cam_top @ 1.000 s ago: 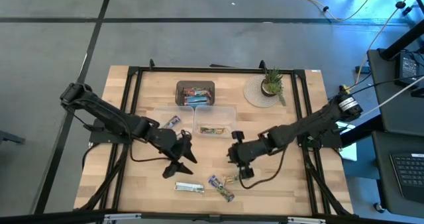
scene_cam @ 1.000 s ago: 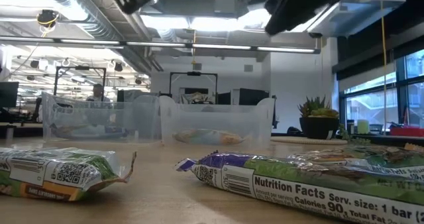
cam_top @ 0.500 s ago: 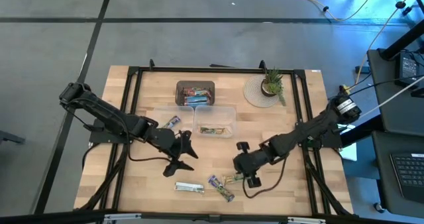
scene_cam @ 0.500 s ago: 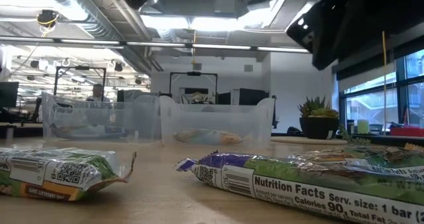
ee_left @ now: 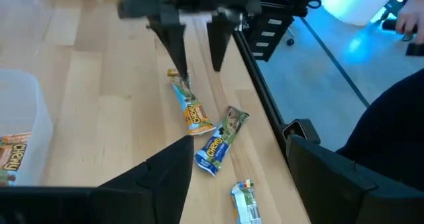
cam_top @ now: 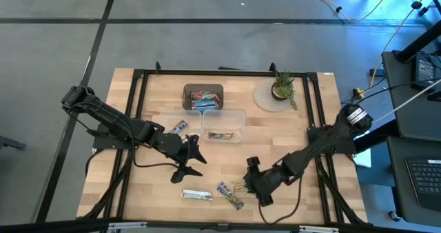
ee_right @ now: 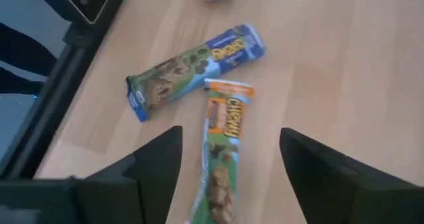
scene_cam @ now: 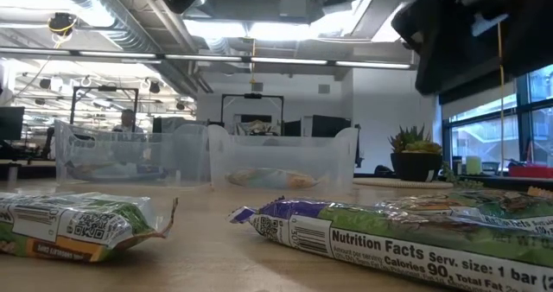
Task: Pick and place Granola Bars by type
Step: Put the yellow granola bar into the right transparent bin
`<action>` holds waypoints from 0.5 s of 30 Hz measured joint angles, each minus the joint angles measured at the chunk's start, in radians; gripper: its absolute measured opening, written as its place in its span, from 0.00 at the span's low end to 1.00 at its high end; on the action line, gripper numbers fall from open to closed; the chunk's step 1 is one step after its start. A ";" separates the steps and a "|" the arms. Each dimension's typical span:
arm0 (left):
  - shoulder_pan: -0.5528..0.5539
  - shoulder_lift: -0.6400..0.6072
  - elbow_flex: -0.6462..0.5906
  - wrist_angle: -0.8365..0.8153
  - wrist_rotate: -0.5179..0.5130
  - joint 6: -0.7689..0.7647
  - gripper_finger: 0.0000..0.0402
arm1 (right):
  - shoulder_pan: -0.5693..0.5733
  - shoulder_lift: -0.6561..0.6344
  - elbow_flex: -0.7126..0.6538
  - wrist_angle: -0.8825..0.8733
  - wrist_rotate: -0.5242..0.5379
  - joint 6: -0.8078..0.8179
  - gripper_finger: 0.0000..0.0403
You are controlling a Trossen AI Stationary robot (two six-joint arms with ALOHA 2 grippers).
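Right tool [ee_right: 225,177], fingers spread, poised above the orange-and-green wrapped granola bar [ee_right: 222,151], probably to straddle it; left tool [cam_top: 193,157] waits, spread, mid-bench.

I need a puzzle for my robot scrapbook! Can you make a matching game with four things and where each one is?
1 small green potted plant
2 dark brown rectangular tray
3 silvery wrapped granola bar
4 right gripper

A over an orange-ended wrapped bar
B on a pale round mat
C loose near the wooden table front
D behind two clear plastic tubs

Pairs: 1-B, 2-D, 3-C, 4-A
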 joint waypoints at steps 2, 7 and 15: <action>0.000 0.000 0.000 0.000 -0.001 0.000 0.58 | 0.008 0.041 0.000 0.031 0.006 0.006 0.64; 0.000 0.000 0.000 0.000 -0.002 -0.001 0.58 | 0.010 0.143 0.000 0.091 0.025 0.041 0.64; 0.000 0.000 0.000 0.000 -0.003 -0.003 0.58 | 0.010 0.242 0.004 0.110 0.039 0.095 0.62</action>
